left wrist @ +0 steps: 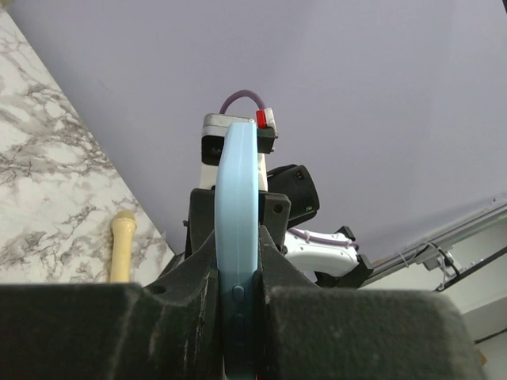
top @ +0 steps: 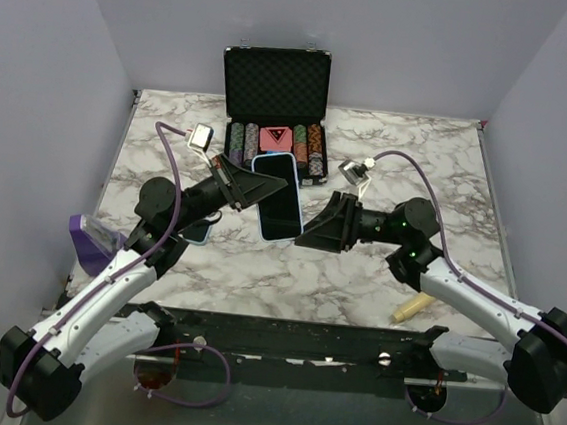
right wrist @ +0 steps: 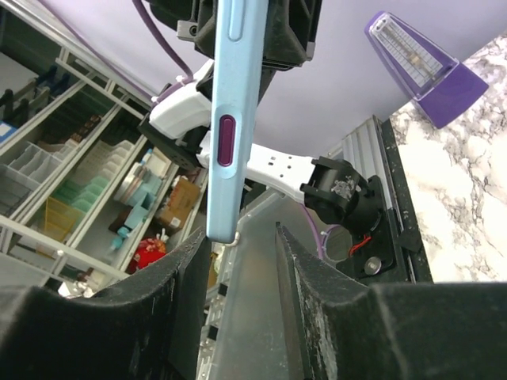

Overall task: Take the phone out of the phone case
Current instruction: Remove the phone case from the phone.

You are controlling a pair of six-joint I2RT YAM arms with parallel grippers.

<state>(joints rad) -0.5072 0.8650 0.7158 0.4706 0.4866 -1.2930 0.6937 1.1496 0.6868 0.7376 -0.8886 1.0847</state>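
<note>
The phone [top: 278, 196] in its light blue case is held up above the table centre, screen toward the camera. My left gripper [top: 249, 184] is shut on its left edge; in the left wrist view the blue case edge [left wrist: 237, 206] runs between the pads. My right gripper [top: 314, 232] is open just right of the phone's lower corner. In the right wrist view the case edge [right wrist: 231, 119] with a purple button hangs in front of the open jaws, its end by the left finger [right wrist: 186, 293].
An open black case [top: 275, 101] with poker chips stands at the back. A purple metronome [top: 92, 239] sits at the left table edge, a second phone [top: 197, 230] under the left arm, a wooden piece [top: 413, 307] at front right.
</note>
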